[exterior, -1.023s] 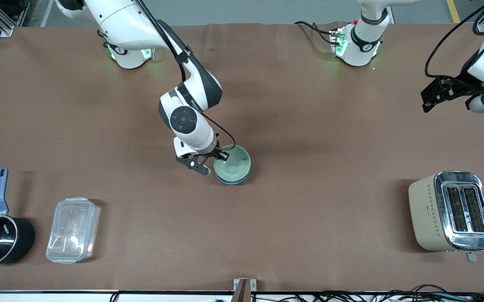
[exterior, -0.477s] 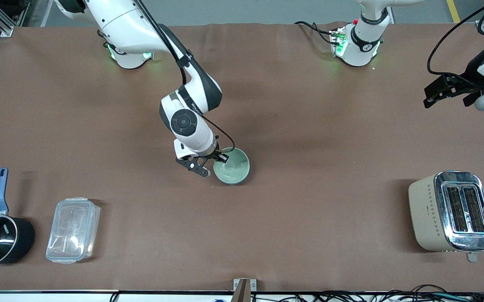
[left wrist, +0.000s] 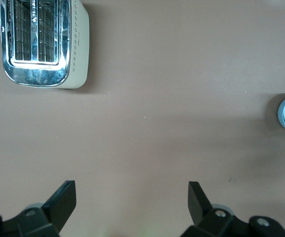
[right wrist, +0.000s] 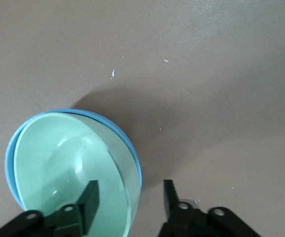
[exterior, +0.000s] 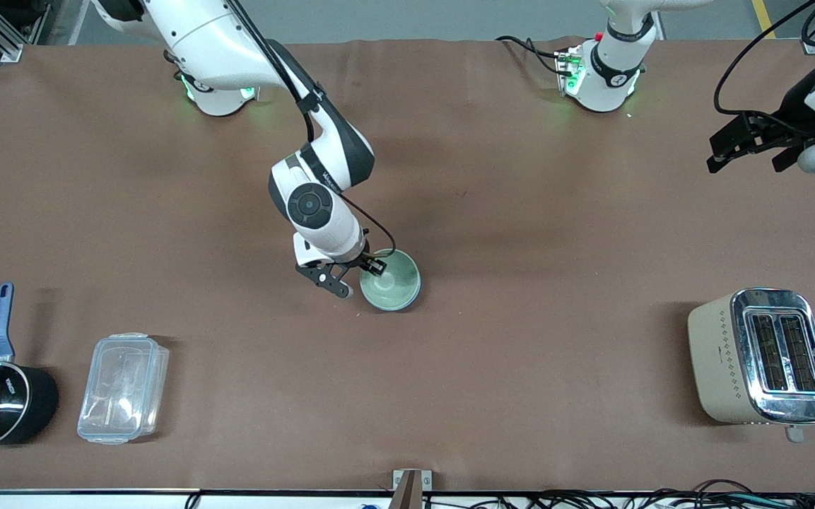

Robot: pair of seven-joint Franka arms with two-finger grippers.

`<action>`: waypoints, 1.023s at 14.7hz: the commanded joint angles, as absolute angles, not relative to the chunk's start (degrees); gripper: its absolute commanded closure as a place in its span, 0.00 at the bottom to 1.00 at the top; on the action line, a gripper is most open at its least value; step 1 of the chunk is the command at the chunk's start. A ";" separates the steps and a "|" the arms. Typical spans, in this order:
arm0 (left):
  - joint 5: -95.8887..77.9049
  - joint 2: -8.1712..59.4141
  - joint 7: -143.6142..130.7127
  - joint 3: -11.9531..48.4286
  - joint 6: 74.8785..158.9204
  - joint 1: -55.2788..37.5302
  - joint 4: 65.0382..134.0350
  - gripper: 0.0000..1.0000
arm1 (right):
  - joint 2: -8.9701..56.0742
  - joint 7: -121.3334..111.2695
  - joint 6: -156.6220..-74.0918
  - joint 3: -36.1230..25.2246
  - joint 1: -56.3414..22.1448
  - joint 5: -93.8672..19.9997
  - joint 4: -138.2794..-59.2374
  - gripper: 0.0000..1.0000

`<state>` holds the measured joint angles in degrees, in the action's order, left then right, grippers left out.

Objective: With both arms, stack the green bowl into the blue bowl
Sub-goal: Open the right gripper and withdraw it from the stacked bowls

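Pale mint green sits inside light blue: the green bowl (exterior: 389,281) rests nested in the blue bowl (exterior: 415,292) near the middle of the brown bench (exterior: 520,247), a thin crescent of blue rim (right wrist: 102,117) showing around it in the right wrist view. The right pincer (exterior: 352,277) is low at the stacked bowls' edge, toward the right arm's end of the bench, its fingers (right wrist: 89,195) spread, one inside the green bowl and one outside the rim. The left pincer (exterior: 745,143) hangs high over the left arm's end of the bench, spread and empty, waiting. A cream toaster (exterior: 760,355) stands at that end, nearer the front camera.
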<state>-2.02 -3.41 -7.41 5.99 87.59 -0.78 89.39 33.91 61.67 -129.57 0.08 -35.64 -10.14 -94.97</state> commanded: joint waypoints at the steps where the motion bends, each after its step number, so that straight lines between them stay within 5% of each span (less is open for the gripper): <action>1: -2.64 -5.10 -6.51 6.06 88.59 -0.88 91.14 0.00 | 23.85 62.15 -118.17 -1.57 -33.05 -7.75 -95.89 0.00; 8: 2.11 -5.36 -6.50 8.35 86.92 -1.14 90.70 0.00 | 5.03 31.09 -101.53 -5.27 -15.33 0.09 -95.80 0.00; 12: 2.11 -3.69 -7.12 8.88 88.58 -1.50 90.53 0.00 | -1.22 12.52 -96.00 -5.36 -4.95 -0.17 -94.75 0.00; 15: 1.58 -3.69 -7.03 8.97 88.77 -1.41 90.44 0.00 | -1.06 4.59 -88.54 -5.27 -0.45 -0.88 -86.87 0.00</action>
